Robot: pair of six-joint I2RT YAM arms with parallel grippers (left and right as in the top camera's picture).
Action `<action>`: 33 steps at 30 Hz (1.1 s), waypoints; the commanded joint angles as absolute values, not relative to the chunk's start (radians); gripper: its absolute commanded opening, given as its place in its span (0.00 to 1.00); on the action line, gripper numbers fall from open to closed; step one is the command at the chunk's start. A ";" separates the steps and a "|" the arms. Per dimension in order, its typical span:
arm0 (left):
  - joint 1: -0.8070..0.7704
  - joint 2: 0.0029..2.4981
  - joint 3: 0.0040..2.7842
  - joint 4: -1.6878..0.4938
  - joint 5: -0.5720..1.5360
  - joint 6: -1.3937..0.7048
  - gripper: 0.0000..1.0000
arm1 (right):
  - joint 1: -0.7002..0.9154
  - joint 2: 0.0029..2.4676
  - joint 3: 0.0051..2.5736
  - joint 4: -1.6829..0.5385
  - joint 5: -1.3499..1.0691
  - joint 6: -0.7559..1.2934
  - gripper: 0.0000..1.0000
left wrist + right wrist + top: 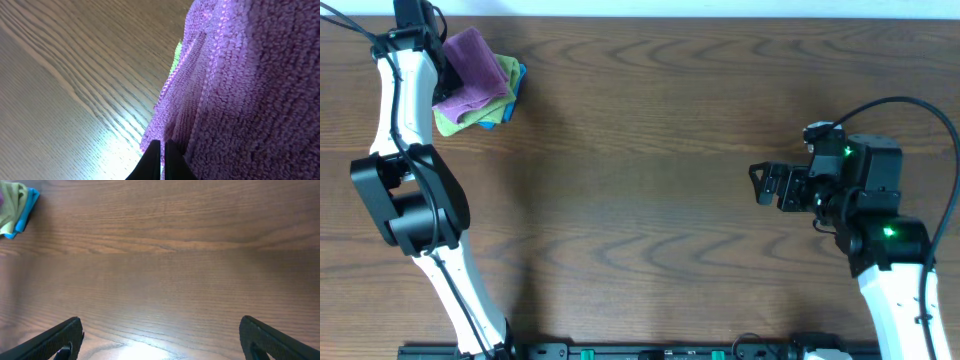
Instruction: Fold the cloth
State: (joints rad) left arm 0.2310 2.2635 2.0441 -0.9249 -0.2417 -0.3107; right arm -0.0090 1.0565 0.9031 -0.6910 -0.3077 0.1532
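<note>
The purple terry cloth (475, 70) lies on top of a pile at the far left corner of the desk (650, 150). It looks light, limp and grippy, best pinched at a hemmed corner. The left end effector (161, 145) is at its edge, fingers together; the right end effector (760, 183) hangs well away, fingers spread. The green cloth (455, 122) and blue cloth (515, 85) underneath may drag along.

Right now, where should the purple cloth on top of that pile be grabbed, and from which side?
Pinch the purple cloth at its stitched hem, the loose edge next to the table, coming in low from that side, where the left claw is closed. It lies bunched atop the green cloth, so an edge pinch probably lifts it alone.
</note>
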 commanded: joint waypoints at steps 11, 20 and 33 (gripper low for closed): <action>0.232 2.276 2.064 -0.928 -0.242 -0.311 0.06 | -0.014 1.049 0.900 -0.692 -0.319 0.168 0.99; 0.231 2.182 2.072 -0.886 -0.262 -0.307 0.06 | -0.014 1.049 0.900 -0.692 -0.319 0.168 0.99; 0.229 2.146 2.072 -0.860 -0.110 -0.307 0.06 | -0.014 1.049 0.900 -0.692 -0.319 0.168 0.99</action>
State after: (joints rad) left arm 0.2310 2.1612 2.0529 -0.8635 -0.1631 -0.3107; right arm -0.0090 1.0569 0.9031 -0.6910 -0.3077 0.1532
